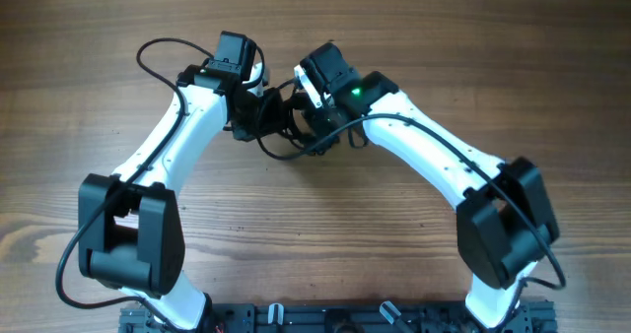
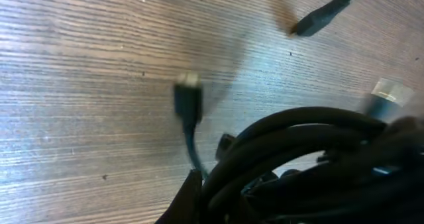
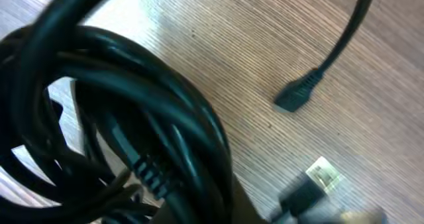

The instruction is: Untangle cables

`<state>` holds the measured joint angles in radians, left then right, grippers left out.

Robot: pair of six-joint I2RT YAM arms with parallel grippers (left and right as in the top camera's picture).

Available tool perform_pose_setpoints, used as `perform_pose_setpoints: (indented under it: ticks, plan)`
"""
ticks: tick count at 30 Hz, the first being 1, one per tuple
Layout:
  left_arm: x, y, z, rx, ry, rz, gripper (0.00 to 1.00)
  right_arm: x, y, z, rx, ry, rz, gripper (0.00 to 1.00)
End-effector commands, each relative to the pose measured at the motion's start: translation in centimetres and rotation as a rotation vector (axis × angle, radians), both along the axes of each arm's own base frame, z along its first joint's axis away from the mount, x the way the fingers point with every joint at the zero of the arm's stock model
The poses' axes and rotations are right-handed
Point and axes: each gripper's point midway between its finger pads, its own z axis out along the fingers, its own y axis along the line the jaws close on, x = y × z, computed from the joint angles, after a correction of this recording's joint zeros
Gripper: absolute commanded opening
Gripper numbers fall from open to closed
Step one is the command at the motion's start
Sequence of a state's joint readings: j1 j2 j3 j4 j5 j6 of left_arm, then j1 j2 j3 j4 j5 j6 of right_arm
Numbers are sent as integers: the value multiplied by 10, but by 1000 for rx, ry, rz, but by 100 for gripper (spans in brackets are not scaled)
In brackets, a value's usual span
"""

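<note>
The cables (image 1: pixel 288 141) are a black knotted coil between my two grippers near the far middle of the wooden table. My left gripper (image 1: pixel 262 112) and right gripper (image 1: pixel 315 116) meet at the coil from either side. In the left wrist view the coil (image 2: pixel 311 151) fills the lower right, right at the jaws (image 2: pixel 218 201), and a loose plug (image 2: pixel 189 99) hangs from it. In the right wrist view the coil (image 3: pixel 165 105) fills the left, against the jaws (image 3: pixel 212 197). A black plug (image 3: pixel 295 98) and a metal-tipped plug (image 3: pixel 319 176) hang free. The left gripper looks shut on the coil; the right is still closing.
The table (image 1: pixel 444 37) is bare wood. The left arm's own thick wire (image 1: pixel 148 55) loops out at the far left. A black rail (image 1: pixel 345 318) runs along the front edge between the arm bases.
</note>
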<state>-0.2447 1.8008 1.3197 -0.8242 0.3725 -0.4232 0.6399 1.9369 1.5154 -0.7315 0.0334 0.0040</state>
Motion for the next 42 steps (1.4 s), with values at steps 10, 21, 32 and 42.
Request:
perform_pose_setpoints:
  ticks: [10, 21, 32, 42]
  plan:
    - [14, 28, 11, 87, -50, 91, 4, 8, -41, 153, 748, 137, -38, 4]
    - [19, 39, 12, 66, -50, 120, 4, 39, -177, 86, 418, 138, -883, 4]
    - [29, 44, 14, 80, -90, 141, 4, 17, -134, 85, 354, 160, -485, 12]
    - [34, 40, 19, -63, 37, 444, 4, 8, -65, 110, 569, 202, -272, 24]
